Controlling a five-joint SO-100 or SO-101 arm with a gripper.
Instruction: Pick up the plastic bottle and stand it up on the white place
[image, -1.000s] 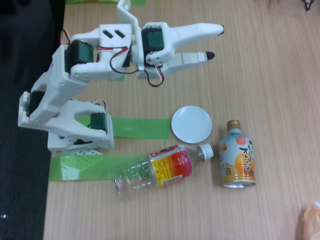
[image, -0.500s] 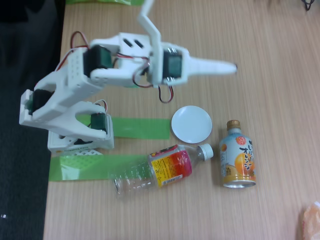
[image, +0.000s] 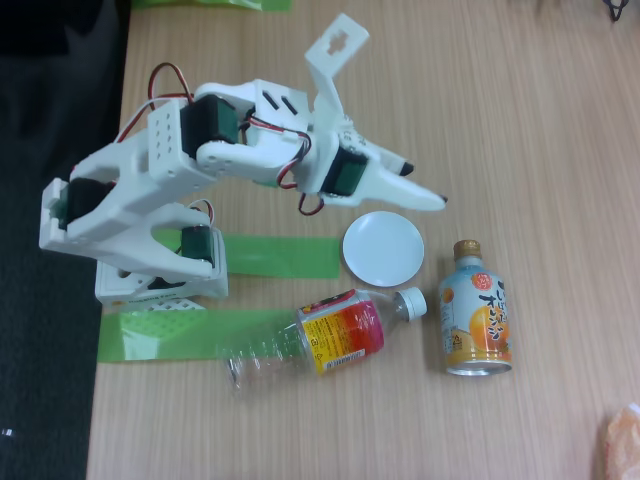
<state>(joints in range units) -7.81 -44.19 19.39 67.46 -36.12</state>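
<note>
We hover our empty, half-open gripper above the white place; next, reaching the lying plastic bottle

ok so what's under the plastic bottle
The plastic bottle lies on its side, its clear base end over a green tape strip that shows through it. Its label hides what is beneath the middle; bare wooden table surrounds the cap.

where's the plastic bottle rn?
In the fixed view, the plastic bottle lies on its side low in the middle, cap toward the orange drink can, just below the white dish.
</note>
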